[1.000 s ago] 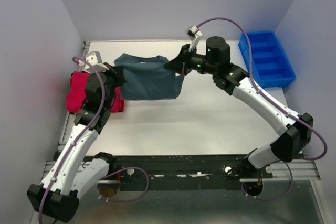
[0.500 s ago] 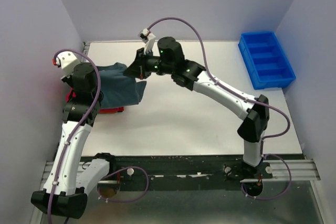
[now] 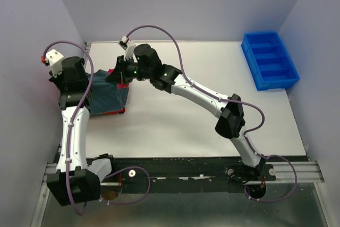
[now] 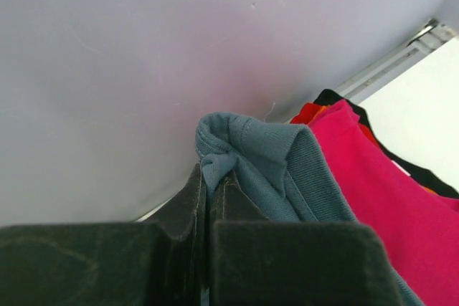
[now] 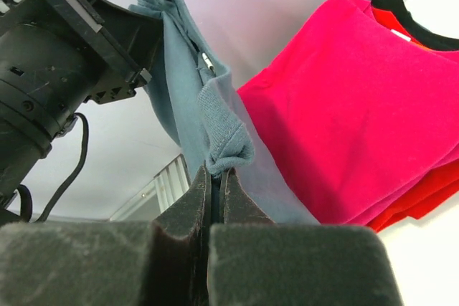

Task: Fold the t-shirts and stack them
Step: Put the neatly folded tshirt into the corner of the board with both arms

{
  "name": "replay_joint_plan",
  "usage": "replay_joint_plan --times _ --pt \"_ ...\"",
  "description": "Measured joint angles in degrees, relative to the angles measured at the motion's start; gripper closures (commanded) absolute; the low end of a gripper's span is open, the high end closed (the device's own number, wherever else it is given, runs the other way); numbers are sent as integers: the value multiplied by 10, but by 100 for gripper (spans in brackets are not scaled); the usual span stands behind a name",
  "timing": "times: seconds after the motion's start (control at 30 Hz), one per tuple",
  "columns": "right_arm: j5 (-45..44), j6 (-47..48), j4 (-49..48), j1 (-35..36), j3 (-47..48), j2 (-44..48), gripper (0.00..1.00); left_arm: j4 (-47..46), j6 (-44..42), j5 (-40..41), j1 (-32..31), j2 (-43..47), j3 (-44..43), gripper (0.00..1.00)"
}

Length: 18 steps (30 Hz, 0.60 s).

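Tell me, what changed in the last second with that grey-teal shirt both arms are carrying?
Both arms swung the slate grey-teal cloth t-shirt leftward, from the back middle of the white table to over the folded pink-red t-shirts at its left edge. The right arm stretched far across. The left gripper and right gripper stayed shut on the shirt. The blue plastic bin did not move.

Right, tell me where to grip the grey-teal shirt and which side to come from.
Grip the grey-teal shirt at two corners of one edge, coming in edge-on from outside. It is limp cloth, so spaced corner pinches keep it spread. The left gripper and right gripper hold bunched corners that way, jaws shut, over the red shirts.
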State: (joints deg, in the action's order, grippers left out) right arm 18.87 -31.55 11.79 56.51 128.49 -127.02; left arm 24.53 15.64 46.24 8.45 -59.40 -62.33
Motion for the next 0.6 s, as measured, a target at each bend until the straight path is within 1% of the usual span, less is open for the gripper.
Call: replay_joint_plan --times 0.27,0.4,0.43,0.47,0.5,0.53,0.57,0.6 --pt "-17 -24 2 -1 51 -62 99 -21 -6 -38 36 -76 -2 100" --pt "-26 -35 -18 -9 72 -90 99 -36 -7 -52 39 -126 -22 100" --pt "-27 -42 -28 -14 80 -102 98 -40 -5 -54 39 -151 -36 100" --pt "-27 -49 -37 -20 91 -115 91 -46 -3 -58 39 -170 -47 100" --pt "-27 -57 -48 -27 103 -130 77 -55 -1 -64 39 -195 -58 100" --pt "-27 -64 -61 -35 112 -145 58 -63 0 -71 39 -218 -65 92" --pt "-28 -73 -73 -42 116 -158 37 -68 2 -78 39 -236 -73 70" --pt "-34 -77 -89 -47 118 -176 16 -71 3 -90 39 -273 -89 46"
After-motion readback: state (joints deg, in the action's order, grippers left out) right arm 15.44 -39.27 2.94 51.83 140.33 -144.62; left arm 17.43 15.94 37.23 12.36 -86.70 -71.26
